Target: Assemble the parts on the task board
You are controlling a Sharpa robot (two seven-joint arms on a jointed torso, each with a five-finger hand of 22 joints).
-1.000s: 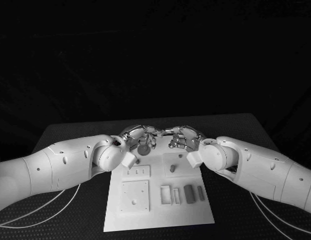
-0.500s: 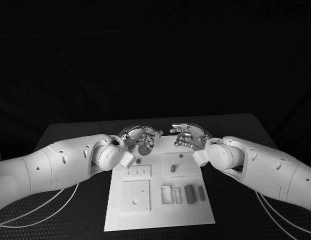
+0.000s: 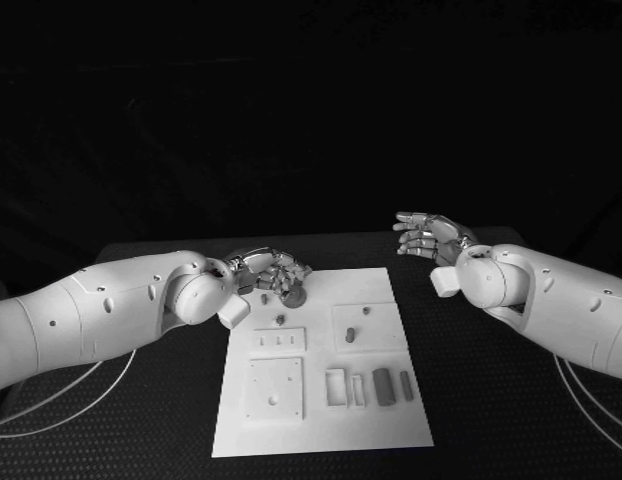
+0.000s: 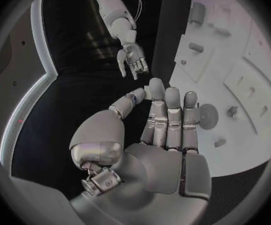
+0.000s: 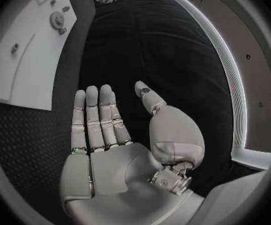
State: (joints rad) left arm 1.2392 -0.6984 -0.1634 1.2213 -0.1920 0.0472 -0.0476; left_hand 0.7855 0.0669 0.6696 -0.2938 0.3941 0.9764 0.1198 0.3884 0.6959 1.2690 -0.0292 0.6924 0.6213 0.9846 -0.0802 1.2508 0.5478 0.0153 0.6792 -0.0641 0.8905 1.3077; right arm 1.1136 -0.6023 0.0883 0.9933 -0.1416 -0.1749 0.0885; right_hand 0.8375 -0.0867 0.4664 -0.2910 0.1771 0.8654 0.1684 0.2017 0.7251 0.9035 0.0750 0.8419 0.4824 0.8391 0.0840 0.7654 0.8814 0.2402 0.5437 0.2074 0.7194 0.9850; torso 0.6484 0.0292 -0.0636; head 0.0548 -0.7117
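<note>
Head view: 1 white task board (image 3: 383, 415) lies mid-bench on the black bench (image 3: 513, 400). On it, 1 round disc part (image 3: 292, 297) near the far left corner, just beside the left hand (image 3: 265, 272); 1 small peg (image 3: 280, 320) next to it; 1 peg (image 3: 352, 336) in the middle; 4 upright bar-shaped parts (image 3: 367, 386) in a row at the near right. No readable writing or labels. Left hand hovers over the board's far left corner, thumb and index finger pinching a small pale part. Right hand (image 3: 429, 238) is off the board to its far right, fingers extended, empty.
</note>
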